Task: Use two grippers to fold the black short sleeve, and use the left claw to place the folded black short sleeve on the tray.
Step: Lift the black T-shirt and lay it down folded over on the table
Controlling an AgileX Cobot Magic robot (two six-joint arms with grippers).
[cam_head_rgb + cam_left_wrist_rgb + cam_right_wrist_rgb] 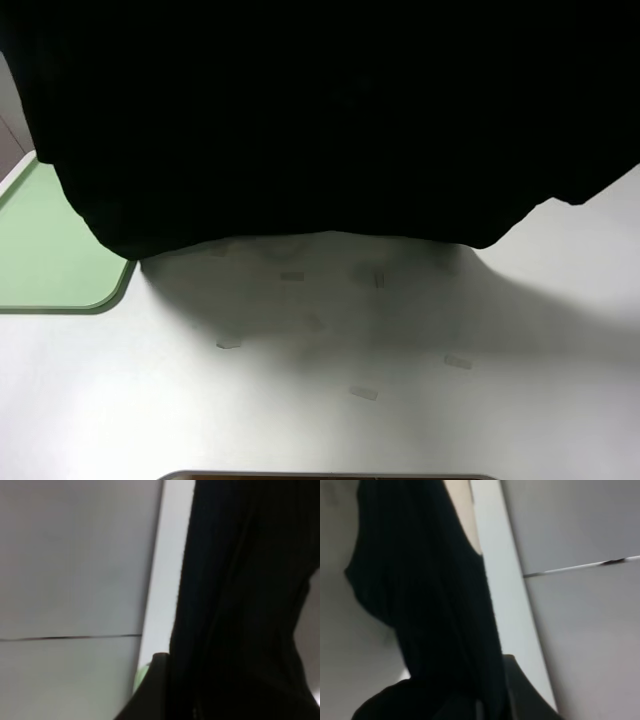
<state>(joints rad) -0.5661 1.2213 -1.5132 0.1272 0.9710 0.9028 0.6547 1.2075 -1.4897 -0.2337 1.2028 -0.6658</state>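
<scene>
The black short sleeve (330, 120) hangs in the air above the white table (420, 400) and fills the top half of the exterior view, its lower hem sagging just above the surface. Both grippers are out of sight past the top edge there. In the left wrist view the cloth (240, 620) runs down from the left gripper, with one dark finger (156, 680) showing beside it. In the right wrist view the cloth (430, 605) hangs from the right gripper next to one finger (520, 692). Both grippers look shut on the shirt. The light green tray (50, 250) lies at the left, partly behind the shirt.
Several small clear tape marks (362, 393) dot the table in the shirt's shadow. A dark edge (330, 476) shows at the table's front. A sliver of green tray (141, 677) shows in the left wrist view. Grey wall panels fill the wrist backgrounds.
</scene>
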